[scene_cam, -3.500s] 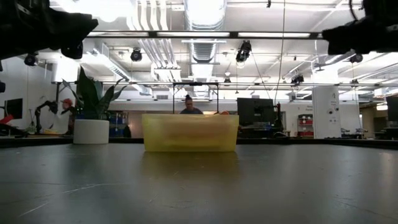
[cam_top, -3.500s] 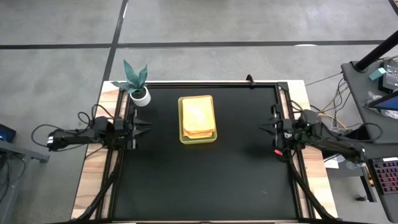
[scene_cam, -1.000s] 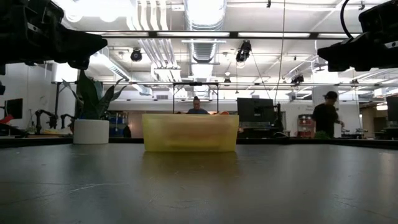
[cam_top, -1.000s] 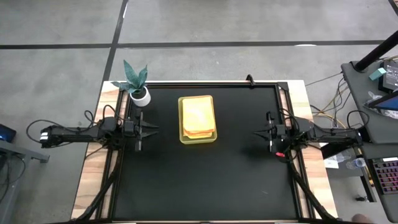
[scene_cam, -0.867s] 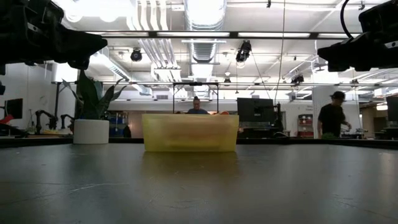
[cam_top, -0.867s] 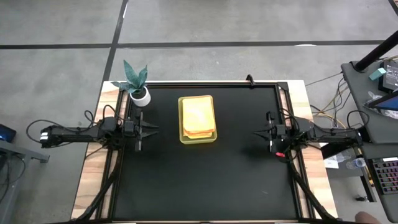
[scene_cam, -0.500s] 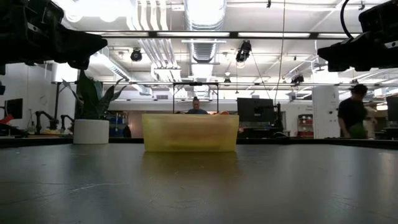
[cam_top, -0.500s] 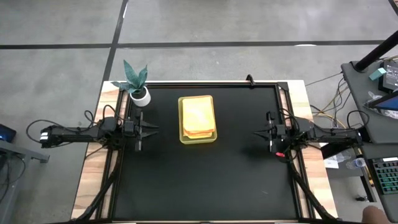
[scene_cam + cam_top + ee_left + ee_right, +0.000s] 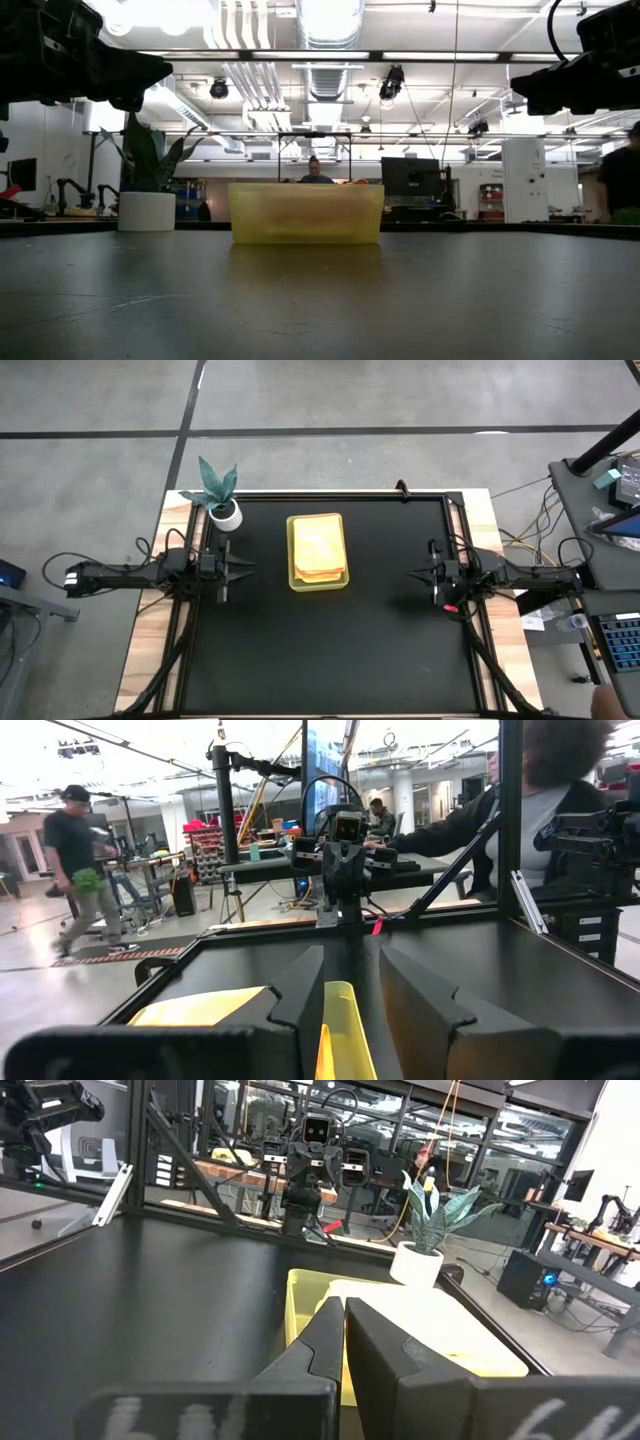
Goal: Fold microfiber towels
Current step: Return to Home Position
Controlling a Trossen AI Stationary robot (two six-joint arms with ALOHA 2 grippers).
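Fingers (image 9: 300, 992) flank tray (image 9: 291, 560) holding folded towels (image 9: 318, 546).

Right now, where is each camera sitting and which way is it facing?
High view: above the table, looking straight down; both arms, left gripper and right gripper at opposite sides, tray of towels between.
Low view: tabletop height, looking level at the tray's side; arms dark in upper corners.
Left wrist view: on the left arm, facing the right arm; own gripper in foreground.
Right wrist view: on the right arm, facing the left arm and plant; own gripper in foreground.
Shared: every view shows the tray.
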